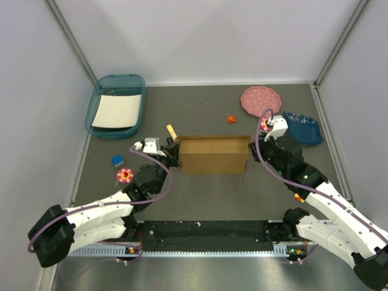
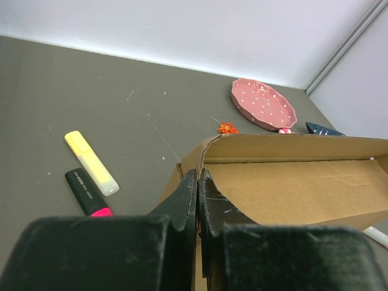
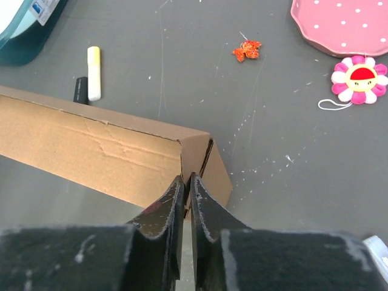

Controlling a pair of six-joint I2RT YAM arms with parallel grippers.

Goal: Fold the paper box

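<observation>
Paper box [image 1: 213,156] is held up above the tabletop [image 1: 206,115] between the two arms, long walls upright, top open.

Left hand [image 2: 197,182]: fingers pressed nearly together, pinching the thin cardboard of the left end wall at its corner.

Right hand [image 3: 185,187]: same pinch on the right end wall.

Judgement: gripping both ends at once keeps the trough square and holds it up while the end panels are set. A grip on one end alone would probably let the far corner spring open. Lid not yet closed.

Yellow highlighter [image 2: 91,162] lies left of the box, apart from it.
</observation>
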